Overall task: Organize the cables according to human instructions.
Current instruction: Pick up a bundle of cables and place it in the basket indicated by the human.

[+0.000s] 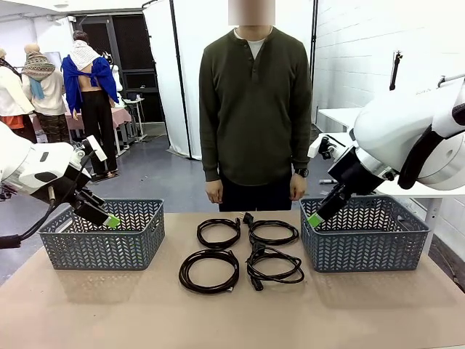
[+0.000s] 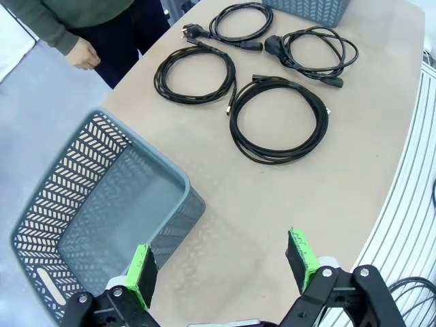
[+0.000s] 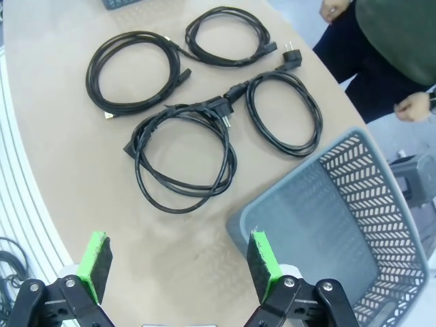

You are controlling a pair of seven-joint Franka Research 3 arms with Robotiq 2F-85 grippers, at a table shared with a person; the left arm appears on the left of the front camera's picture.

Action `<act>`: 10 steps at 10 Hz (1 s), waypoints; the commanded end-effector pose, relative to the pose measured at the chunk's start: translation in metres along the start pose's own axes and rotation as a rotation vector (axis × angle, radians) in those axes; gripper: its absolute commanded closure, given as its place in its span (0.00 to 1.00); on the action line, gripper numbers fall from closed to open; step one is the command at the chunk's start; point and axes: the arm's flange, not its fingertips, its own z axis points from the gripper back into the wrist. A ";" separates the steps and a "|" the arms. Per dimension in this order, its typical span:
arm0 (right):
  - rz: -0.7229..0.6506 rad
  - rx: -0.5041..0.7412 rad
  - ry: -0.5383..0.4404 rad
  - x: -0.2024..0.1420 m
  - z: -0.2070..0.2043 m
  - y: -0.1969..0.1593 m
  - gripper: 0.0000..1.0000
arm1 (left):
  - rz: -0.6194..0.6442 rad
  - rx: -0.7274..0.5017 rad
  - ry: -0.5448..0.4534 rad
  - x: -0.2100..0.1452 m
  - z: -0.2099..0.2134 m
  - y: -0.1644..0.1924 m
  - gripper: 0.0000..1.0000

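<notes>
Four coiled black cables lie mid-table between the baskets: far left, far right, near left and near right. The person in the olive shirt stands at the far edge with both hands down. My left gripper hangs open at the left basket, its green pads wide apart around nothing, and the near-left coil lies ahead of it. My right gripper is open and empty beside the right basket, short of the near-right coil.
A grey lattice basket stands at each side of the table, the left one and the right one, with nothing seen inside. Bare brown tabletop runs along the near edge. A person's hand hangs close to the far edge.
</notes>
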 end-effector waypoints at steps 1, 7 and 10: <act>-0.001 0.018 -0.022 0.000 -0.003 -0.003 0.00 | 0.008 -0.008 -0.010 -0.001 -0.002 0.002 0.00; -0.001 0.018 -0.022 0.000 -0.003 -0.003 0.00 | 0.008 -0.008 -0.010 -0.001 -0.002 0.002 0.00; -0.001 0.018 -0.022 0.000 -0.003 -0.003 0.00 | 0.008 -0.008 -0.010 -0.001 -0.002 0.002 0.00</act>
